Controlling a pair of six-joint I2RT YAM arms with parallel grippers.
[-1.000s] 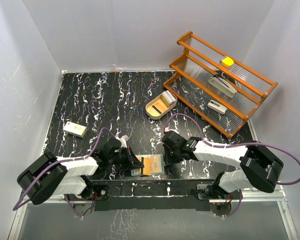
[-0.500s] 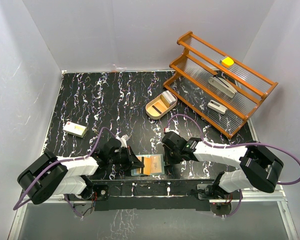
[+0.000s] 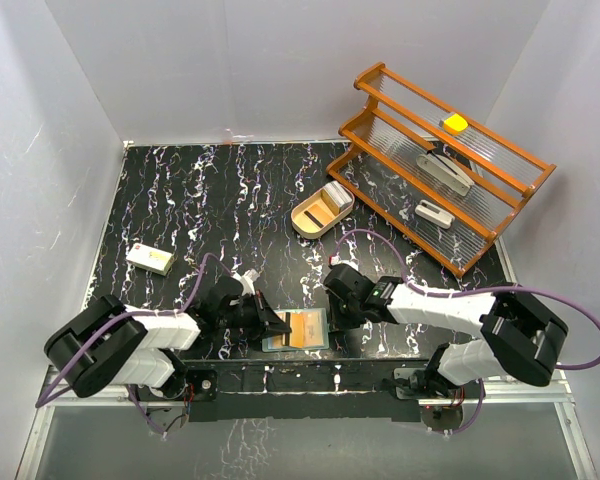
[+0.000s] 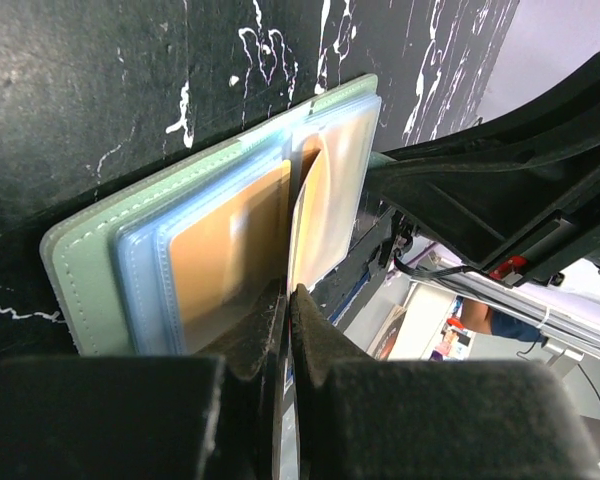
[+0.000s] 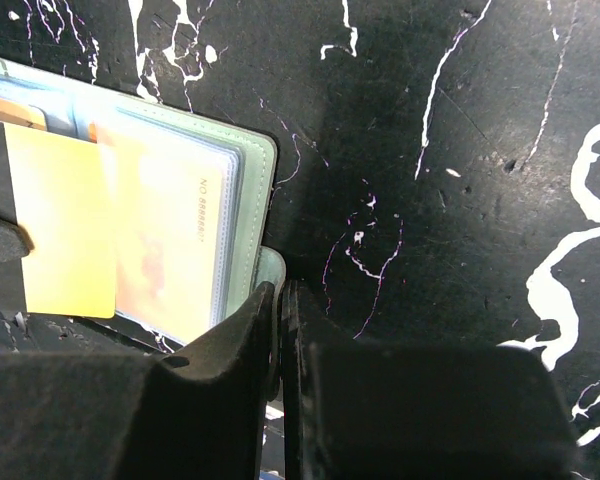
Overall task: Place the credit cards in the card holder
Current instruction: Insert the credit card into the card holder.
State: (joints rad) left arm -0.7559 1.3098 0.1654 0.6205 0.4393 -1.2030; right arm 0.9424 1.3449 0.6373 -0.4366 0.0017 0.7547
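The card holder (image 3: 318, 328) is found lying open at 6 o'clock on the black marbled table (image 3: 200, 200), close to the near edge and between the two grippers. The left gripper (image 3: 273, 325) is set at the holder's 9 o'clock side. In its wrist view it is seen pressed fully together on an orange-tan card (image 4: 298, 225), which is held on edge over the holder's fold.

The right gripper (image 3: 334, 316) is set at about 2 o'clock of the holder, with its fingers all but together. The holder's small snap tab (image 5: 270, 262) appears to be pinched between the tips (the contact itself is hidden by the fingers, so this is judged rather than seen). More credit cards (image 3: 338, 200) are left in the wooden tray (image 3: 305, 222), at 1 o'clock from the holder and well apart from it.

The card is judged light, stiff and slick, and a pivot or slip between the pads is to be expected if its leading edge is pushed against a pocket mouth. It is best taken at the short end away from the pocket, so that most of its length is left free to enter. The holder is judged soft and light, and likely to slide or fold. It is best pinned at an outer edge or the tab, clear of the thin pocket film.
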